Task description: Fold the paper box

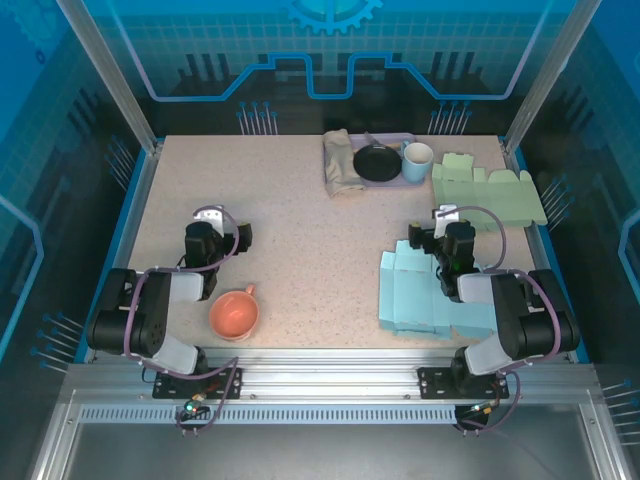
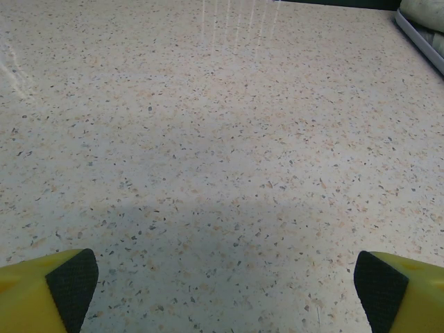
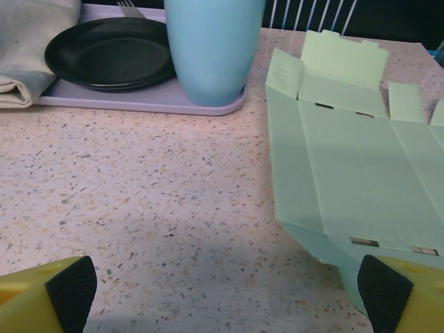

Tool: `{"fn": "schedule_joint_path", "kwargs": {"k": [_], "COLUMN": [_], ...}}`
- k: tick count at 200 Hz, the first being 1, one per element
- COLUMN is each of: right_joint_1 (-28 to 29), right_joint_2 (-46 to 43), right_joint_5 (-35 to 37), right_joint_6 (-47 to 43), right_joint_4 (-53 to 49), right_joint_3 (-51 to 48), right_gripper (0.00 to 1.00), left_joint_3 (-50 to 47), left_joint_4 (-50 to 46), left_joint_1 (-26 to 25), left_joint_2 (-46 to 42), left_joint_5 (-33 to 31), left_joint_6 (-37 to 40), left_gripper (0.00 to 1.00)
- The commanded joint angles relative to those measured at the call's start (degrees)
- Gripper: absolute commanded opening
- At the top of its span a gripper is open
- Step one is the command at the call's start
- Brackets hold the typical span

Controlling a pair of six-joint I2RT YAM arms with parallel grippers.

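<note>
Both the left end effector (image 2: pixel 225 291) and right end effector (image 3: pixel 225 291) gape wide and empty, so the flat green box (image 3: pixel 347 180), just right of the tray (image 3: pixel 125 104), probably needs one pinning a panel while the other lifts a flap.

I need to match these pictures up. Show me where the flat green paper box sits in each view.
Top view: the green paper box lies flat at the far right, just right of the blue cup.
Right wrist: it takes up the right half, right of that cup.
Left wrist: looks across the table toward a tray corner, top right.
Shared landmark: the tray.
</note>
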Motion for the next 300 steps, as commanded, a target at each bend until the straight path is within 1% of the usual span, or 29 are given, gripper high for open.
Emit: {"fn": "schedule_joint_path", "kwargs": {"k": [1,63,81,95,138,156,172,183,189,192,201,214,226,233,249,259,265,273,283,300], "right_joint_1": [-0.3,-0.5,-1.3,-1.3,-1.4,-1.3,-1.3,-0.8,-0.5,-0.4,-0.5,-0.3,0.6,1.4,2.9,3.7,4.2,5.1,6.6,9.5], "right_joint_2": [0.5,0.5,0.4,0.5,0.4,0.5,0.3,-1.9,-3.5,-4.6,-7.0,-9.8,-12.4,-13.9,-16.5,-17.5,-17.8,-18.3,-18.8,-20.4], "right_joint_5": [-2.5,-2.9,-4.8,-5.0,-5.0,-5.0,-4.9,-1.4,1.0,2.6,4.9,6.0,7.2,8.9,11.2,10.8,10.2,9.7,9.8,10.1], "right_joint_6": [-0.9,-0.8,-0.5,-0.5,-0.6,-0.6,-0.7,0.1,0.7,1.5,4.2,6.4,6.9,7.5,9.2,10.3,10.7,11.4,12.9,15.6], "right_joint_4": [-0.1,-0.3,-0.6,-0.6,-0.7,-0.9,-1.2,-5.5,-9.7,-14.0,-23.9,-36.1,-44.3,-48.5,-58.2,-64.5,-68.1,-73.1,-78.0,-83.8], "right_joint_3": [1.4,1.5,1.6,1.6,1.7,1.8,2.0,3.5,5.2,6.9,11.2,16.6,20.3,22.0,25.8,27.3,30.0,31.3,32.6,32.8], "right_gripper": [1.0,1.0,1.0,1.0,1.0,1.0,1.0,1.0,1.0,1.0,1.0,1.0,1.0,1.0,1.0,1.0,1.0,1.0,1.0,1.0], "left_joint_3": [0.9,0.8,0.8,0.8,1.0,1.1,1.0,0.9,1.6,2.1,4.8,10.6,15.7,17.9,21.6,23.8,25.2,26.2,26.2,25.7], "left_joint_4": [1.3,1.3,1.3,1.3,1.1,1.0,1.0,1.4,-0.2,-1.3,-8.6,-21.0,-31.6,-36.3,-45.4,-51.1,-54.8,-58.1,-60.4,-62.3], "left_joint_1": [0.3,0.4,0.4,0.5,0.8,2.0,1.9,1.3,0.7,0.5,-0.4,-1.7,-2.0,-2.1,-2.3,-2.7,-3.1,-3.9,-5.8,-11.6], "left_joint_2": [0.3,0.2,0.3,0.2,0.2,0.2,0.3,0.1,-0.6,-1.3,-3.6,-6.2,-8.1,-9.3,-12.2,-13.4,-13.9,-14.8,-16.3,-19.1], "left_joint_5": [1.5,1.5,1.6,1.6,2.5,4.7,4.5,3.4,2.3,1.8,-0.3,-6.2,-9.8,-10.6,-10.7,-9.9,-9.3,-7.0,-4.7,-3.1], "left_joint_6": [1.1,1.1,1.0,0.9,0.8,0.1,0.3,0.7,0.9,1.1,1.3,-1.0,-6.3,-10.1,-18.9,-23.6,-26.4,-29.3,-31.6,-33.6], "left_gripper": [0.99,0.99,0.99,0.99,0.99,0.99,0.99,0.99,0.99,0.99,0.99,0.99,0.99,0.99,0.99,0.99,0.99,0.99,0.99,0.99]}}
